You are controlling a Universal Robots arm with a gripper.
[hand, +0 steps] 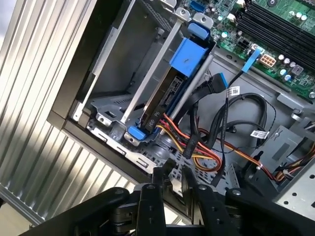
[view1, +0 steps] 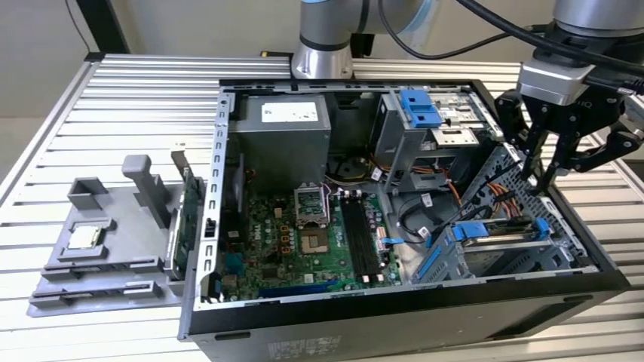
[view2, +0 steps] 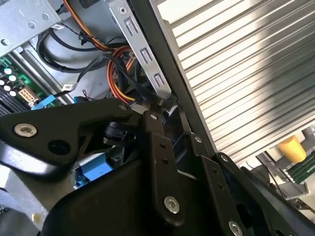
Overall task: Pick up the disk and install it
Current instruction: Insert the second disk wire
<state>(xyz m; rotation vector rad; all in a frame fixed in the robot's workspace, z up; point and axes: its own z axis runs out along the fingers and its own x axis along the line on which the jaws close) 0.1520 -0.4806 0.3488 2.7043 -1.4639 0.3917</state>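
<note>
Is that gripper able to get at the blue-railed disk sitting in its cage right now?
Probably yes. The gripper hangs close above the drive cage, and the disk has its near edge uncovered. The orange cables close by might crowd it.

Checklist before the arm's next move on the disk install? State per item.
1. Disk in drive cage: ok. The disk sits between the rails of the drive cage, with its blue frame on.
2. Gripper clear of disk: ok. The gripper hovers apart from it.
3. Disk fully seated: cannot tell.
4. Cables clear of gripper: not ok, likely a snag risk. The orange and red cables lie close by the gripper, at the disk's end.
5. Connector plugged into disk: cannot tell.
</note>
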